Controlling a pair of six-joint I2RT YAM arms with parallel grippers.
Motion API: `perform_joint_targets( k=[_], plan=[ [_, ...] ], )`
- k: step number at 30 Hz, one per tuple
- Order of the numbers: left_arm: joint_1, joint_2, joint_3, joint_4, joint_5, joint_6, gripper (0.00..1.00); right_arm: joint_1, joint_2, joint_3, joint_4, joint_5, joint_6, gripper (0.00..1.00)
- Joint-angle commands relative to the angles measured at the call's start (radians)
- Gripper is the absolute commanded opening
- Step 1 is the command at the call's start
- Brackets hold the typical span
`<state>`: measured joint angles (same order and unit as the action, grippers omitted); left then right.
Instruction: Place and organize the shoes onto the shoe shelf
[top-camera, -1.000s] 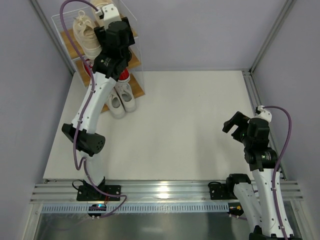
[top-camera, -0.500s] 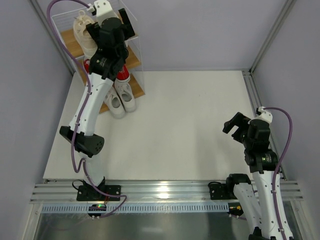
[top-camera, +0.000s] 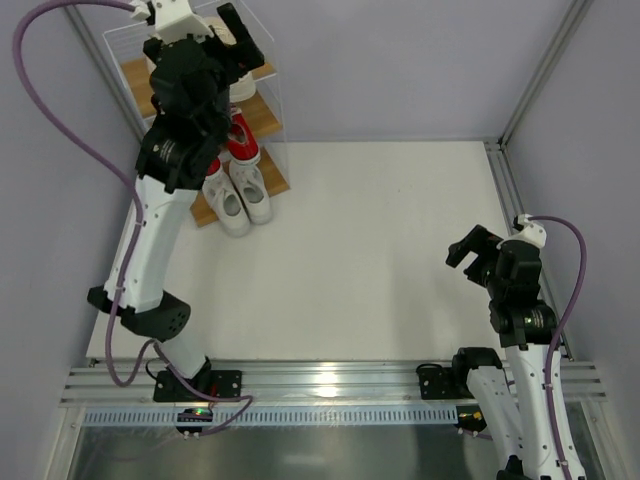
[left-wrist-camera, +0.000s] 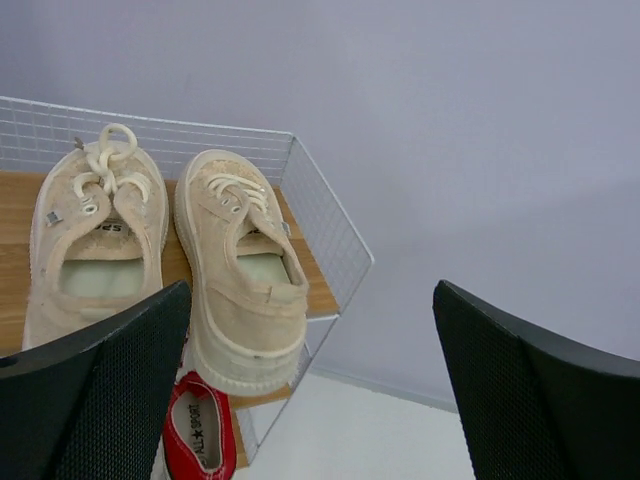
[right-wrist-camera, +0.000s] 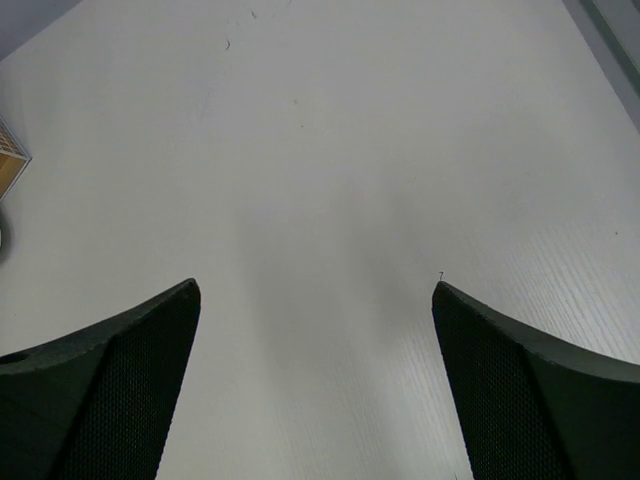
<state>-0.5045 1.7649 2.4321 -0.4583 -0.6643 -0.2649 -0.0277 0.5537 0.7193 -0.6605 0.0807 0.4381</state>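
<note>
Beige shoes (left-wrist-camera: 235, 265) — heels at shelf (left-wrist-camera: 318, 293) edge

White table (top-camera: 380, 250); lilac walls (top-camera: 400, 60)

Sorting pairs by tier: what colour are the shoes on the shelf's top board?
The top-tier shoes are cream-beige all over; the left wrist view shows them best.

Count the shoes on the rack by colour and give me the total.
Beige shoes: 2
Red shoes: 2 (one barely visible)
White shoes: 2
Total: 6
</note>
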Motion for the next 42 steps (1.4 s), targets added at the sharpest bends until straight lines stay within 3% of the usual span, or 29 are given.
perform_joint_targets(
  k=[1, 9, 14, 21, 25, 31, 42],
  plan=[
    [-0.067, -0.16, -0.053, -0.041, 0.017, 0.02, 1.0, 0.0, -0.02, 0.015, -0.001, 0.002, -0.021, 0.97],
    [-0.092, -0.528, -0.574, -0.25, 0.189, -0.169, 1.0, 0.0, -0.057, 0.016, 0.027, -0.068, -0.001, 0.98],
    [-0.094, -0.645, -0.573, -0.509, 0.173, -0.155, 1.0, 0.0, -0.043, 0.052, 0.022, -0.16, -0.012, 0.97],
    [-0.094, -0.774, -0.625, -0.701, 0.06, -0.142, 1.0, 0.0, -0.012, 0.095, 0.036, -0.288, -0.012, 0.97],
    [-0.094, -0.857, -0.709, -0.738, 0.019, -0.157, 1.0, 0.0, -0.015, 0.091, 0.056, -0.32, -0.016, 0.97],
    [-0.094, -0.976, -0.798, -0.708, 0.092, -0.152, 1.0, 0.0, -0.008, 0.098, 0.101, -0.416, -0.036, 0.97],
    [-0.094, -0.992, -0.794, -0.721, 0.058, -0.106, 1.0, 0.0, 0.008, 0.134, 0.162, -0.535, -0.082, 0.97]
  ],
)
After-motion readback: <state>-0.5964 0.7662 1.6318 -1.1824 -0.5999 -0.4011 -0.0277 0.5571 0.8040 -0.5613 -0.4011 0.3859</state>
